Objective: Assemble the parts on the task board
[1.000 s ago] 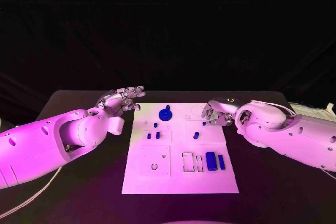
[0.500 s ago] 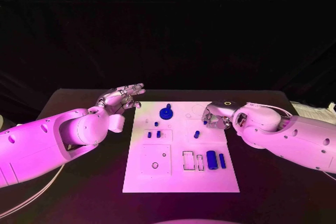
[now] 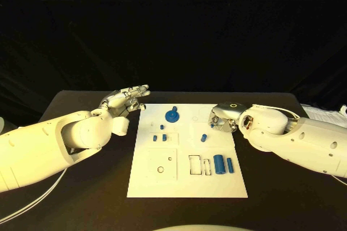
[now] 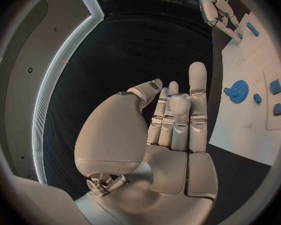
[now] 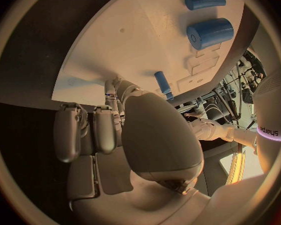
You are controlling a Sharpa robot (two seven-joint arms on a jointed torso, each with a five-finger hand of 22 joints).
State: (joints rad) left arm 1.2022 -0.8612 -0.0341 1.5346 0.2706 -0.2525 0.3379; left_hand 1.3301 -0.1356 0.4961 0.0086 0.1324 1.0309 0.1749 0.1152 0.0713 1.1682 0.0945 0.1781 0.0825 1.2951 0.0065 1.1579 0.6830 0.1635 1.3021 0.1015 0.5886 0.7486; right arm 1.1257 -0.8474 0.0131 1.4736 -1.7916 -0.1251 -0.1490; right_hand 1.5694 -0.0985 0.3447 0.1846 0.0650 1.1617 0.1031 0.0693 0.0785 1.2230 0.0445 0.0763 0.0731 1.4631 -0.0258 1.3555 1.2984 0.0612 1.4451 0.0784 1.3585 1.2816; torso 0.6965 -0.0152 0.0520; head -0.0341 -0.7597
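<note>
Head view: the flat white task board (image 3: 186, 178) lies mid-counter, with small blue parts (image 3: 218, 165). The left hand (image 3: 124, 102) hovers left, fingers straight, holding nothing.

Right wrist view: the right hand (image 5: 125, 130) has curled metallic fingers (image 5: 112, 92) pinching a blue peg (image 5: 163, 84).

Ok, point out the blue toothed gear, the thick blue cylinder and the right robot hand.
Blue toothed gear (image 3: 171, 116), head view, on its round face.
Thick blue cylinder (image 3: 218, 164), head view, middle of its side.
Right robot hand (image 3: 220, 122), head view, on its curled fingers.
</note>
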